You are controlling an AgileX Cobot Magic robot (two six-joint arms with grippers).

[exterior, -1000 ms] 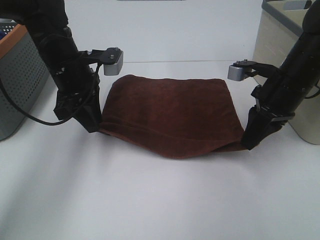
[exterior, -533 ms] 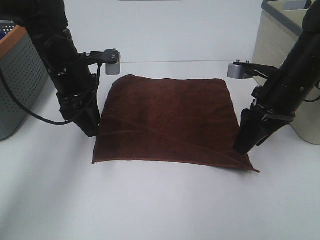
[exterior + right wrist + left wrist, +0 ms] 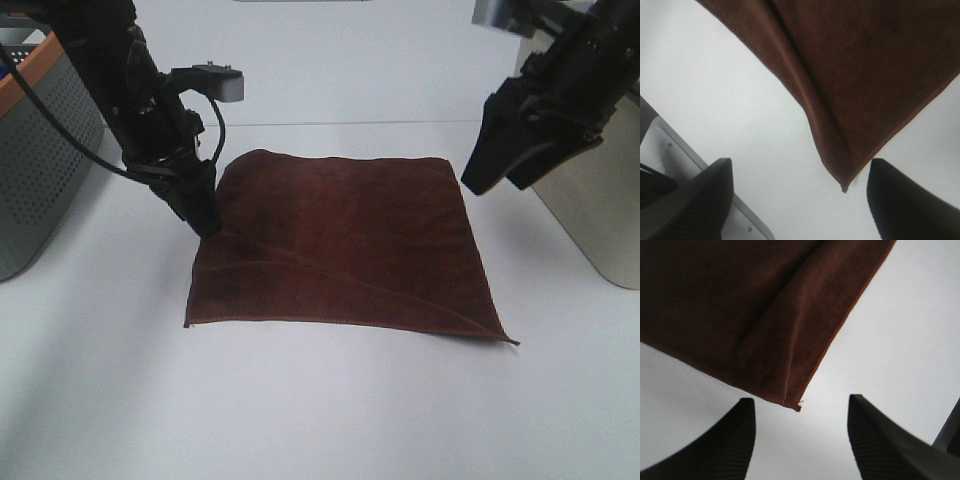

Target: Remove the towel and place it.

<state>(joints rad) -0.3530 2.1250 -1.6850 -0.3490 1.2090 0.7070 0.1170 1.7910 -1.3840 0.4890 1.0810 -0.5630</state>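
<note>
The dark reddish-brown towel lies spread flat on the white table, with a diagonal crease. My left gripper is open and empty, raised just above the towel's left edge. In the left wrist view its open fingers frame a towel corner. My right gripper is open and empty, lifted high above the towel's right side. The right wrist view shows its fingers spread wide over another towel corner.
A grey perforated basket with an orange rim stands at the left. A beige bin with a grey rim stands at the right, behind the right arm. The white table extends in front of the towel.
Both grippers let go of the towel's near corners; it dropped flat and spread out. Both arms then rose and drew back, the right one far higher.
</note>
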